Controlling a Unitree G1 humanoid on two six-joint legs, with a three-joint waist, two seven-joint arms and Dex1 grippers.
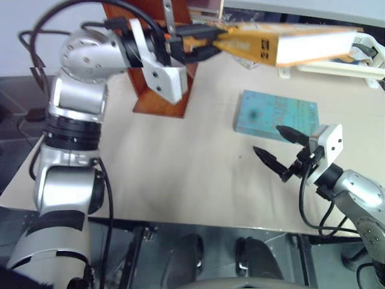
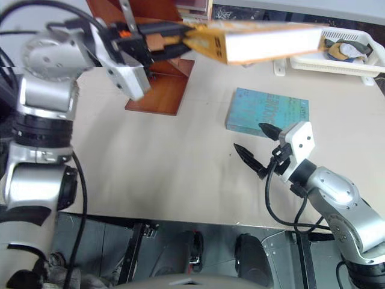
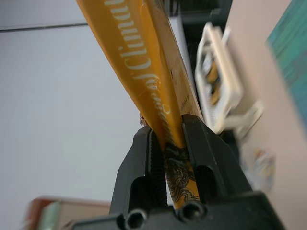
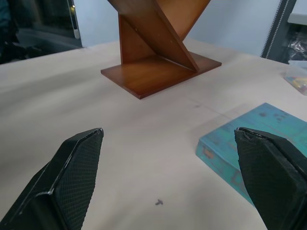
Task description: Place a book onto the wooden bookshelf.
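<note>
My left gripper [image 1: 207,41] is shut on the spine end of the thick orange-yellow book [image 1: 289,45], held high above the table with its white page edges facing me. In the left wrist view the book's orange spine [image 3: 148,76] runs up from between the two black fingers [image 3: 206,153]. The wooden bookshelf [image 4: 158,48] stands at the back left of the table, just behind and below the left gripper, its flat base [image 1: 162,99] on the tabletop. My right gripper [image 1: 278,148] hovers open over the near right part of the table, nothing between its fingers [image 4: 72,177].
A teal-blue book [image 1: 277,114] lies flat on the table just beyond the right gripper. A white plastic tray [image 2: 343,51] with small items sits at the back right. The table's front edge [image 1: 180,220] runs close below the right gripper.
</note>
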